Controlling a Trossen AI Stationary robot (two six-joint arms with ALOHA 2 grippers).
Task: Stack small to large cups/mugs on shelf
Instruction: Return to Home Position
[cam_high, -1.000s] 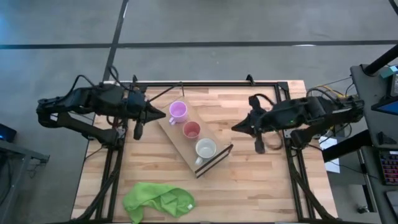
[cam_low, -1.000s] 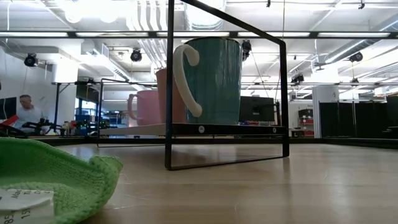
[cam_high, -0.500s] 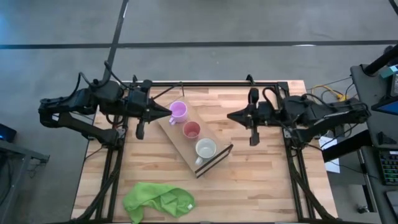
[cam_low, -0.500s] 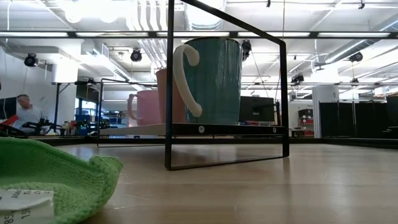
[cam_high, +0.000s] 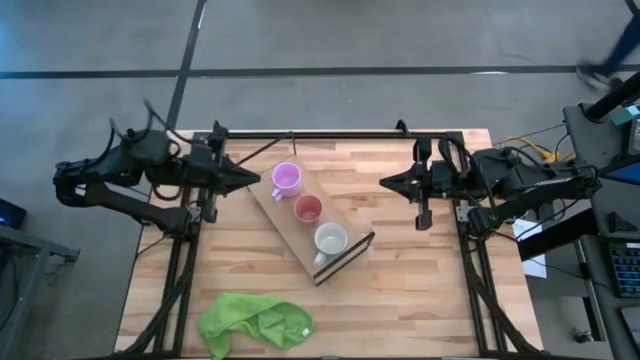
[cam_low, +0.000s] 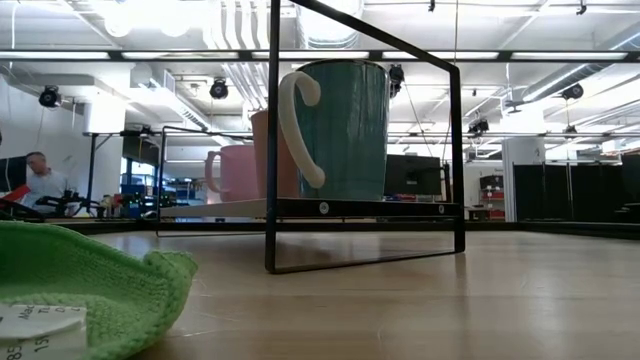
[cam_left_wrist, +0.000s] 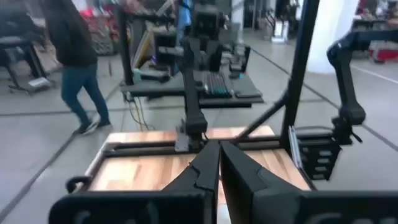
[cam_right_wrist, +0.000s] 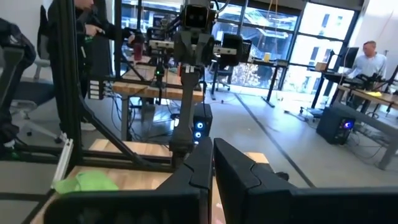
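High view: purple mug (cam_high: 287, 179), pink cup (cam_high: 308, 209) and white mug (cam_high: 331, 240) stand in a row on shelf (cam_high: 284, 216). Left gripper (cam_high: 258, 181) and right gripper (cam_high: 386, 184) flank it, well clear, fingers pressed together, empty. Likely parking, nothing left to place.

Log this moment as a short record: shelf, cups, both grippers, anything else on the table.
shelf: shelf, wood board on a dark frame, lying diagonally mid-table
cups: purple mug, pink-red cup, teal mug, upright in one row on the shelf
left: left gripper shut, empty, beside the purple mug's end, not touching
right: right gripper shut, empty, well clear of the shelf
other: green cloth near the table front edge
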